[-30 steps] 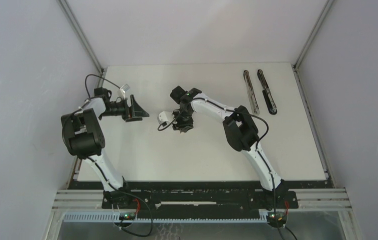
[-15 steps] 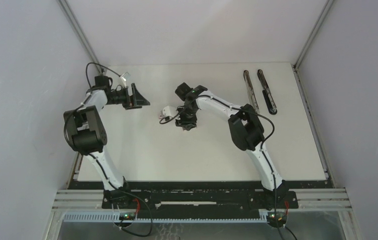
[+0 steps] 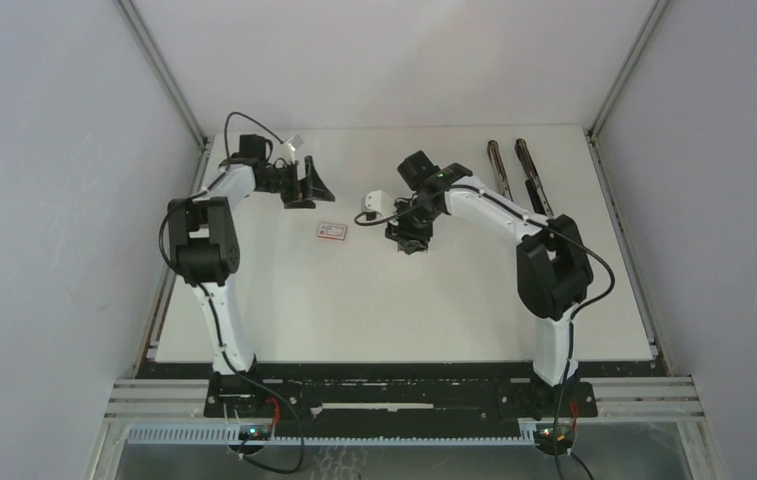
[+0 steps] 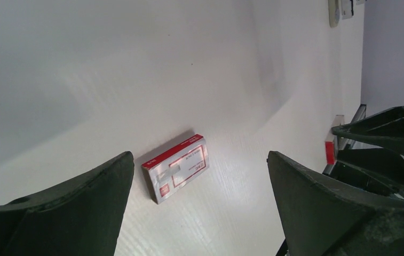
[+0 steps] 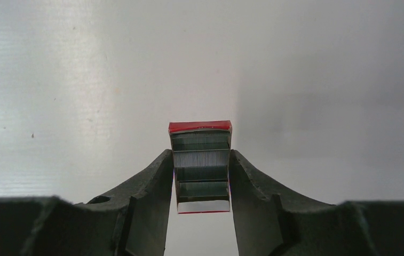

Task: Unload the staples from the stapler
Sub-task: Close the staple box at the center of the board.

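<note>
Right hand [image 5: 200,160]: closed to a narrow gap on a small red-edged tray [image 5: 200,127], one finger pressed against each long side. The staples [image 5: 199,159] lie in that tray as grey strips, stacked in steps. Tray and staples hang between my fingers over bare worktop [image 3: 404,310], towards the far middle

Left hand [image 4: 199,156]: wide open, nothing between the fingers. It is held off the worktop at the far left, pointing towards the middle

Small pink-and-white box [image 4: 175,168]: flat on the worktop, between my two hands, touching neither. From my left wrist it shows just past the open fingers

Stapler [image 3: 534,185]: at the far right of the worktop, one of two separate long objects lying side by side and nearly parallel. Well apart from both hands

From the top view I cannot make out the tray's contents; only the right wrist view shows them

Whether the tray touches the worktop: it does not
</note>
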Motion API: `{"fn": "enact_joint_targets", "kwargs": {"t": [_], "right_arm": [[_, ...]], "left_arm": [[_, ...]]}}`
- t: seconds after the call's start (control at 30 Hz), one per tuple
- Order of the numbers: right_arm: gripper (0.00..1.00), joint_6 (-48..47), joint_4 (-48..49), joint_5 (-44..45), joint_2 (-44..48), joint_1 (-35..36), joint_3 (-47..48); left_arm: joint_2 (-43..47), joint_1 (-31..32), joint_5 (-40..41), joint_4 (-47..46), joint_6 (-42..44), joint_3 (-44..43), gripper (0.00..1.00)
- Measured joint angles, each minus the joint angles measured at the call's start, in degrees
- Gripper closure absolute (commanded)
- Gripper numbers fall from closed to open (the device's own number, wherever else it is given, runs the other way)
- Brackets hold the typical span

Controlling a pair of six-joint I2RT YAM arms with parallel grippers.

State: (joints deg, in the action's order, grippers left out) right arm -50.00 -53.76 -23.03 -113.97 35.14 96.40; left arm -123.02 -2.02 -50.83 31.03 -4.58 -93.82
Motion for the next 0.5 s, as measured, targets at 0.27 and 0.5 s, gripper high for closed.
{"fn": "enact_joint_targets", "kwargs": {"t": [0.27, 0.5], "right_arm": [[0.58, 4.04, 2.12, 0.02, 9.25, -2.78, -9.75], [0.58, 6.14, 3.52, -0.63, 13.86, -3.04, -12.94]], "left_arm": [[-0.22, 3.34, 5.62, -0.07, -0.66, 1.01, 0.00], [0.15, 3.02, 6.82, -2.58, -1.97, 5.99, 0.00]]}}
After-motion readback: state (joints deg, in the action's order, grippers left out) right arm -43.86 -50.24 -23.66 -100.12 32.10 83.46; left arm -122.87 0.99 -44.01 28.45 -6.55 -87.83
